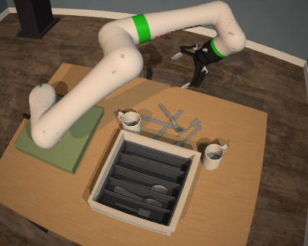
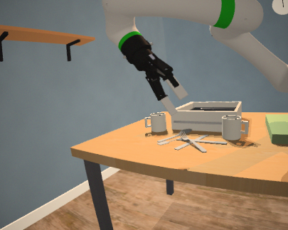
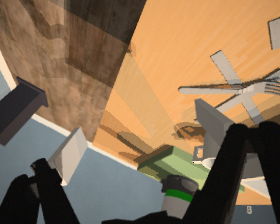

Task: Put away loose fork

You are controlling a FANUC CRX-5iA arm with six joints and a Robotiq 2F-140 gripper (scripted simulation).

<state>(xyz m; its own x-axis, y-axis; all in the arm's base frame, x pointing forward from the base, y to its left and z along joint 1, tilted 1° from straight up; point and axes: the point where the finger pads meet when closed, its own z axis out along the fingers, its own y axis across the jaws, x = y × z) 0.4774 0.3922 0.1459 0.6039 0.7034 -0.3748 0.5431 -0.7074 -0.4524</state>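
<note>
The gripper is hanging spread wide with nothing between its fingers, out past the counter edge at about 12 o'clock from the cutlery tray in the top view. In the exterior view the gripper is tilting down toward the counter's near side, well above the cutlery.

The loose fork is lying flat on the counter in a small heap of crossed cutlery, just beyond the tray's far wall, at roughly 1 o'clock from the tray's centre. Its tines are showing in the exterior view and the wrist view.

One white mug is standing at the tray's 11 o'clock corner, another mug at its 3 o'clock side. The arm is rising from a green base plate at the tray's 9 o'clock. The tray's dark slots are holding several utensils, too dim to sort by kind.
</note>
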